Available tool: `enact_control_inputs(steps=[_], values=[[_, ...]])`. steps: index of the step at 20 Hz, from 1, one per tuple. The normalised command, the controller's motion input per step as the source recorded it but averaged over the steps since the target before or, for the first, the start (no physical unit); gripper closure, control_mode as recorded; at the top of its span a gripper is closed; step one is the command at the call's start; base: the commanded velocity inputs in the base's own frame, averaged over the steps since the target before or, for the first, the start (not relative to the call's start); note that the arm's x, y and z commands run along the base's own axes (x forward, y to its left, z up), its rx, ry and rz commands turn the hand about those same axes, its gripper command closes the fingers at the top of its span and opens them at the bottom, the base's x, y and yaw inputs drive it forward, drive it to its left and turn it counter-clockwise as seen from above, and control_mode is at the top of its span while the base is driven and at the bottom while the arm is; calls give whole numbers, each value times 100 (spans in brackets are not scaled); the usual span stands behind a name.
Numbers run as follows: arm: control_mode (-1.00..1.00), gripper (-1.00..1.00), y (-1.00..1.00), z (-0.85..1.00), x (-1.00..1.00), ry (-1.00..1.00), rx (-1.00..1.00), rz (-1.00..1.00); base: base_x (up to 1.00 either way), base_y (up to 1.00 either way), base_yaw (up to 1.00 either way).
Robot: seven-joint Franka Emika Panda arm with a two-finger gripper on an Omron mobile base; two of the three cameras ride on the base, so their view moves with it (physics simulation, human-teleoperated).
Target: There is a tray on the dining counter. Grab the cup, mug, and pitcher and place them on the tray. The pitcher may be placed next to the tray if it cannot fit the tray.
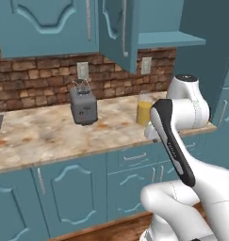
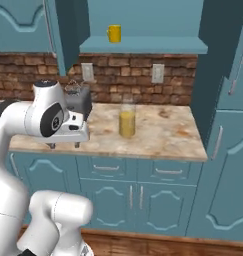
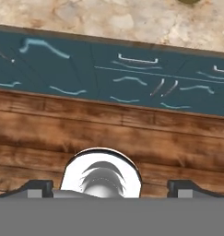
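You are at the very start of this job: as far as these views go, nothing has been collected yet. The pitcher (image 2: 127,119) stands upright on the brick-backed kitchen table (image 2: 163,131), well out from the wall and to the right of the grey toaster (image 1: 83,107). The mug (image 2: 114,33) sits on the open cabinet shelf (image 2: 143,46) above that table, up and a little to the left of the pitcher, its handle turned to the left. The green cup, the tray and the dining table are nowhere in what you are shown here, so you cannot judge them from this spot.

Your claw (image 2: 63,146) hangs in front of the table's edge, left of the pitcher and just below the toaster's side as the right base view has it, well apart from both. It points downward at the wooden floor (image 3: 132,133) and the teal cabinet fronts (image 3: 109,73); the jaws stand wide apart with nothing between them.

All three pickups and all three placements are left to do. Judging by position, the pitcher is your closest target; the mug will call for a higher reach into the shelf.
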Motion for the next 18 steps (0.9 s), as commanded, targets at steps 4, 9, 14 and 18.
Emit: enact_control_inputs(steps=[4,9,14,18], values=[[100,-100,0,0,0,0,0,0,13,-100,1],[100,-100,0,0,0,0,0,0,83,-46,0],[100,-100,0,0,0,0,0,0,100,-17,0],[100,-100,0,0,0,0,0,0,100,-7,0]])
